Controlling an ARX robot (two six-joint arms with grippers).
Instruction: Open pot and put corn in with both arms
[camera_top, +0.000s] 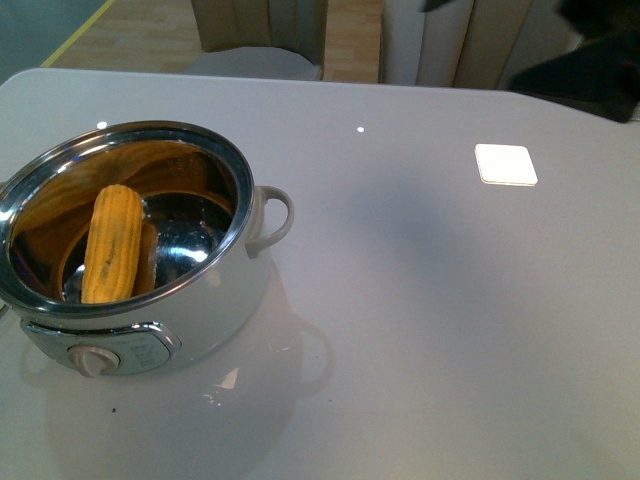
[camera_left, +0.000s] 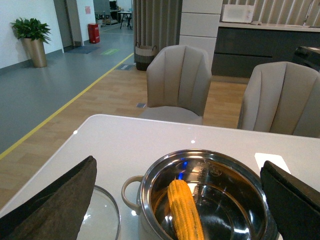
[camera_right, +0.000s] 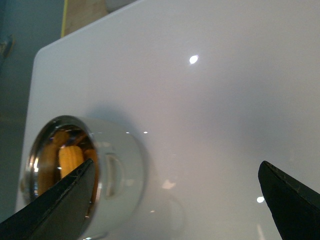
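Both claws spread wide, holding nothing: left gripper (camera_left: 177, 200) high above the pot (camera_top: 200, 300), right gripper (camera_right: 175, 200) over bare table (camera_top: 430, 330). Corn (camera_top: 112, 243) lying inside the uncovered steel bowl. Glass lid (camera_left: 102, 217) flat beside the pot.

pot (camera_top: 200, 300) cut off at left edge; glass lid (camera_left: 102, 220) cropped in left wrist view

No legible text, brand or number was visible. Markings on the pot's control panel (camera_top: 135, 350) and inside its steel bowl (camera_left: 212, 172) were too small to read.
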